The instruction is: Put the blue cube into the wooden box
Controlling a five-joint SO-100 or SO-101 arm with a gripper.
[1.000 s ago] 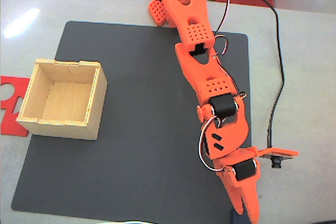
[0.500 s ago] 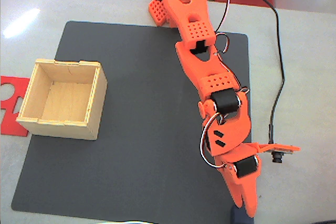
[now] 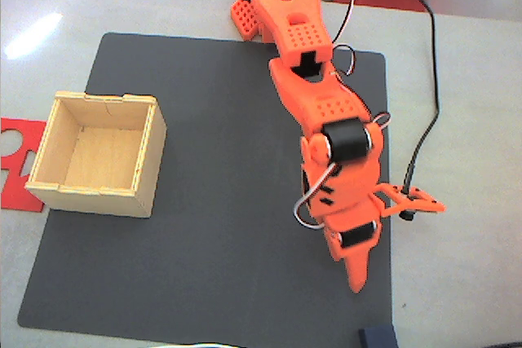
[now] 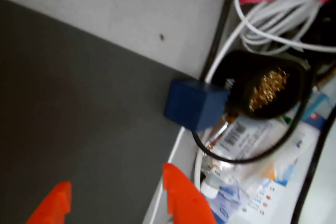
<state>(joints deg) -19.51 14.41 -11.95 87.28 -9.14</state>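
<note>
Currently, status by item:

cube position: the blue cube [image 4: 195,104] sits at the near edge of the dark mat [image 3: 212,201]; in the fixed view it is half cut off by the bottom of the frame [image 3: 378,337]. Wrist view shows it right at the mat's corner, beside a clutter of cables and packaging.
gripper: the gripper [image 4: 118,195] has its two orange fingertips spread apart with nothing between them. In the fixed view it points down-frame toward the cube [image 3: 356,281], near it but not touching.
box: the wooden box [image 3: 155,132] stands open-topped on the left side of the mat, well apart from the cube, inside bare.
red sheet: the flat red cut-out [image 3: 16,160] lies under or beside the box's left wall; not part of the job.
handling guess: cube looks rigid, small and probably light. Matte faces should give fair friction, so low slip risk. Nothing fragile about it.
grip point: best taken across two opposite flat faces, mid-height. The cube sits rotated to the fingers in the wrist view, so the wrist likely needs turning to square up, else it may twist out.
risk: the white cable [image 4: 210,72] runs just beside the cube; a finger could snag it on approach.
progress: early, cube not yet grasped.
</note>
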